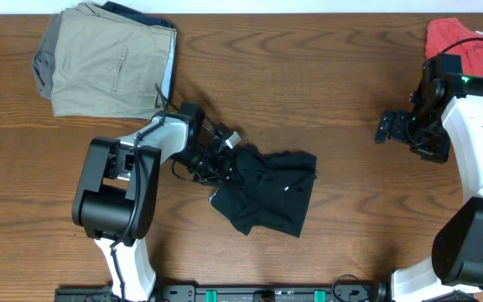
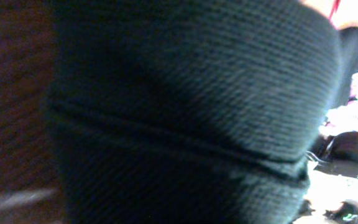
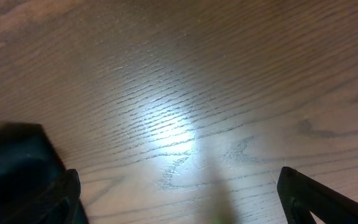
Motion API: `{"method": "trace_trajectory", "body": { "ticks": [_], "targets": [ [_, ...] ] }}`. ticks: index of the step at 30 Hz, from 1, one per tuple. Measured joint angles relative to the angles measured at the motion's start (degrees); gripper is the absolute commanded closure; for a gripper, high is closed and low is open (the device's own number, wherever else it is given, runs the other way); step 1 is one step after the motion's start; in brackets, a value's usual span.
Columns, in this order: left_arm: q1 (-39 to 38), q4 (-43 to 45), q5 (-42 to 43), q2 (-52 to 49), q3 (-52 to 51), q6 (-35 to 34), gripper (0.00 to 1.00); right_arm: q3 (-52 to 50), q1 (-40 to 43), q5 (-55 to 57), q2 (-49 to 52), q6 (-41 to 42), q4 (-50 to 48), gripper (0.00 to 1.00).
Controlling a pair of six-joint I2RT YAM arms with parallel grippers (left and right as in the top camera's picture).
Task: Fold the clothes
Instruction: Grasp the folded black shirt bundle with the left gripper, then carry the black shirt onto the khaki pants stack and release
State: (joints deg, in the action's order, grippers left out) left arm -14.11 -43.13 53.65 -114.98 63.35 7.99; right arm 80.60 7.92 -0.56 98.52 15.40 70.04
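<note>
Left end effector (image 1: 233,162) is closed down tight on the bunched left edge of the clothes (image 1: 279,197), with black fabric gathered up into its grip. The clothes are a plain black, soft garment lying crumpled in a rough, uneven block near the middle of the desk (image 1: 309,75), toward the front. A small white mark (image 1: 289,188) shows on the upper surface, and the lower left corner juts out in a point. In the left wrist view the clothes (image 2: 185,112) fill nearly the whole picture. The view shows a fine ribbed knit crossed by a raised seam, so close that the left fingers themselves are hidden.

Off to the right and well apart from the clothes, the right end effector (image 1: 388,127) hangs over bare wood with its jaws spread wide and nothing between them. Its wrist view shows only the dark fingers (image 3: 23,177) at the bottom corners, cut off by the frame, an edge of the black clothes at the lower left, and glare on the grain.

At the far left lies a folded khaki garment (image 1: 107,59) with something dark under its far edge, too little showing to name. At the far right corner a coral-red top (image 1: 468,46) is partly covered by the right arm and cut by the frame.
</note>
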Motion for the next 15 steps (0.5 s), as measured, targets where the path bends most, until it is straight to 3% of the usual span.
{"method": "trace_trajectory", "body": {
  "ticks": [6, 10, 15],
  "targets": [
    [-0.26, -3.89, -6.25, 0.11, 2.82, -5.14, 0.94, 0.00, 0.00, 0.00, 0.00, 0.00, 0.00, 0.01],
    [-0.42, -8.39, -18.45, 0.81, 10.08, -6.56, 0.94, 0.00, 0.00, 0.00, 0.00, 0.00, 0.00, 0.01],
    [-0.31, -7.13, -34.05, 1.53, 20.02, -6.93, 0.94, 0.00, 0.00, 0.00, 0.00, 0.00, 0.02, 0.01]
  ]
}}
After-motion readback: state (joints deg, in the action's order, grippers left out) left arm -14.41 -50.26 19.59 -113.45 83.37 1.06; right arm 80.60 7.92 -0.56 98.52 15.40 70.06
